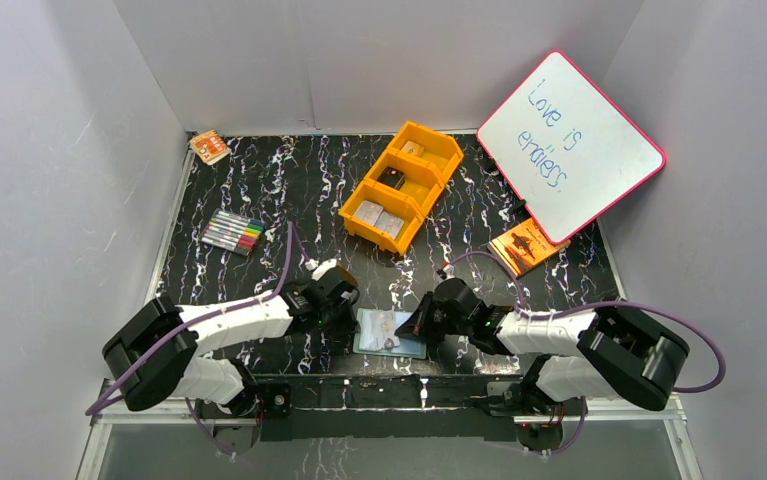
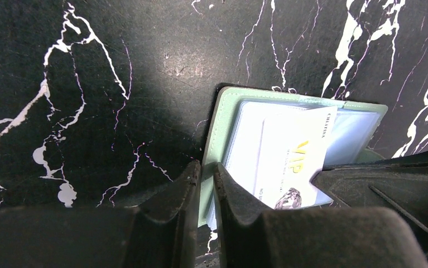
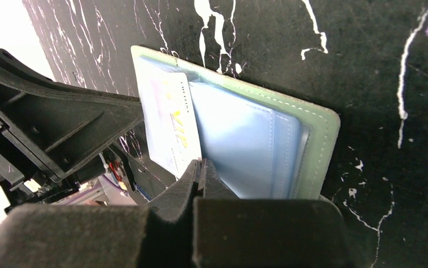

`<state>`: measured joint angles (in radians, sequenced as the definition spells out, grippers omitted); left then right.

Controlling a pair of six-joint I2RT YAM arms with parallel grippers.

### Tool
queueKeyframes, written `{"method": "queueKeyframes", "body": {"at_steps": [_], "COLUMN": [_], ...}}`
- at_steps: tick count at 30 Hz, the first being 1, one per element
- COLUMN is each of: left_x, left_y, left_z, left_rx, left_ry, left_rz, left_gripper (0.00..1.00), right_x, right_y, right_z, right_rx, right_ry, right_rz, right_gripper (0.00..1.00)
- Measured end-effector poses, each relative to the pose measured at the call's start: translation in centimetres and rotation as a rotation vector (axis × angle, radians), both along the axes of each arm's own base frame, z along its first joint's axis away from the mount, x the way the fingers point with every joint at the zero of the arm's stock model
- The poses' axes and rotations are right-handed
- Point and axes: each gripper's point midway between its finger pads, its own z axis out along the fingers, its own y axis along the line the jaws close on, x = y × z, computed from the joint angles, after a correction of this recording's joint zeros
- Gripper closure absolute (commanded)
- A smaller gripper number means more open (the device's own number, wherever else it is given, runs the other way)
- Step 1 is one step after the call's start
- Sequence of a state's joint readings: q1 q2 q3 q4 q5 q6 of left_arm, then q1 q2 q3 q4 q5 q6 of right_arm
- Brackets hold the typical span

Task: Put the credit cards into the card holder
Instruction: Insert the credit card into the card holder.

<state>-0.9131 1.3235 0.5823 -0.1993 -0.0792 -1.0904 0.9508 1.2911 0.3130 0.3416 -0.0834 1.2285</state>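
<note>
The card holder (image 1: 374, 342) lies open near the table's front edge, its grey-green rim (image 2: 225, 111) framing pale blue pockets (image 3: 239, 139). A white credit card (image 2: 289, 156) marked VIP rests tilted on the pockets. My left gripper (image 2: 207, 169) stands at the holder's left rim, its jaws closed to a narrow slit with the green rim in it. My right gripper (image 3: 200, 166) is shut, its tips against the card's (image 3: 169, 123) near corner. Further cards lie in the orange tray (image 1: 402, 187).
Behind the holder the orange three-compartment tray sits at mid-table. Coloured markers (image 1: 232, 232) lie on the left, and an orange packet (image 1: 209, 147) is in the far left corner. A pink-framed whiteboard (image 1: 571, 145) leans at the right, over an orange booklet (image 1: 526, 245).
</note>
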Motion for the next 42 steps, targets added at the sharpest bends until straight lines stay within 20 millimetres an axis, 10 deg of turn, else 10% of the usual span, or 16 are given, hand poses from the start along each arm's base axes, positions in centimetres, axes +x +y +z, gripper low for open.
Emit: {"method": "queueKeyframes", "body": {"at_steps": [30,42], "left_x": [-0.9,-0.9], "left_y": [-0.1,0.1], "left_z": [0.0,0.0], "left_rx": [-0.018,-0.01], "left_ry": [0.003,0.001], "left_rz": [-0.009,-0.005], "left_gripper": [0.92,0.92], "right_x": [-0.2,-0.2], "right_y": [2.2,2.5], "right_z": [-0.2,0.8], "right_rx": [-0.025,-0.083], "right_ry": [-0.014,-0.07], "right_rz": [-0.001,0.073], "right_gripper": [0.99,0.45]}}
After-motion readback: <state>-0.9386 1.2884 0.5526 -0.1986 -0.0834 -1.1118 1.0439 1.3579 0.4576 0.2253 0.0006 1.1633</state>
